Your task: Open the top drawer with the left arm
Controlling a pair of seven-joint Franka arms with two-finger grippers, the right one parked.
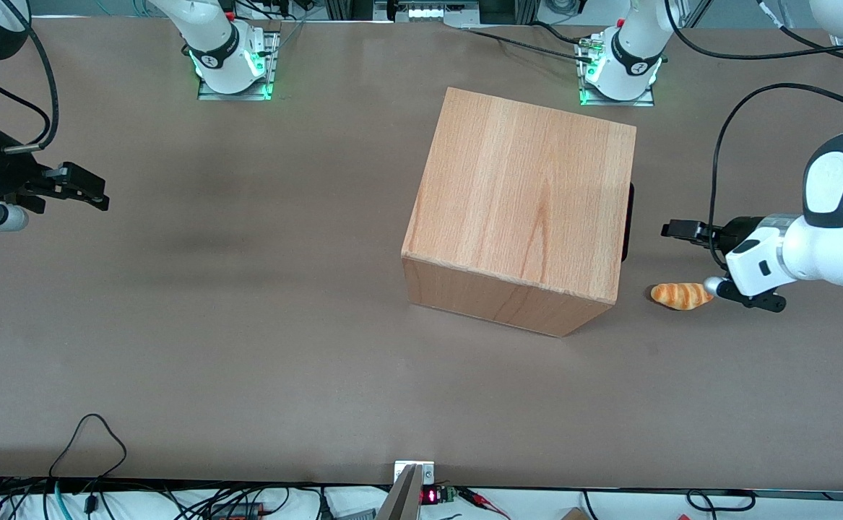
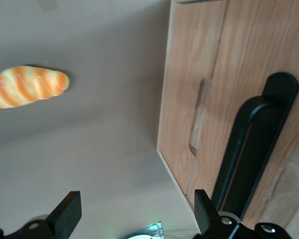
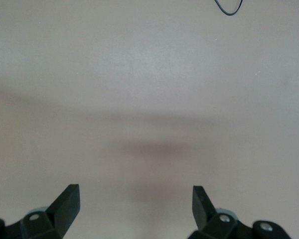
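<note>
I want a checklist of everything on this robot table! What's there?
Surface: brown table, bare around the box.
Job's things: wooden box; top drawer looks shut, black handle untouched.
Clutter: toy bread roll beside the box, toward the working arm's end.
Grippers: left gripper open, in front of the handle, apart from it.
Cables: black cable trailing from the left arm.
Surroundings: wires along the table edge nearest the front camera.

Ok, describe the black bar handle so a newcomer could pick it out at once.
Start at the big wooden cabinet in the middle of the table. On its front, facing the left arm's open pincer, sits the black bar handle, raised off the light-wood panel. It is the only black part there; the striped orange bread roll lies apart on the table.
</note>
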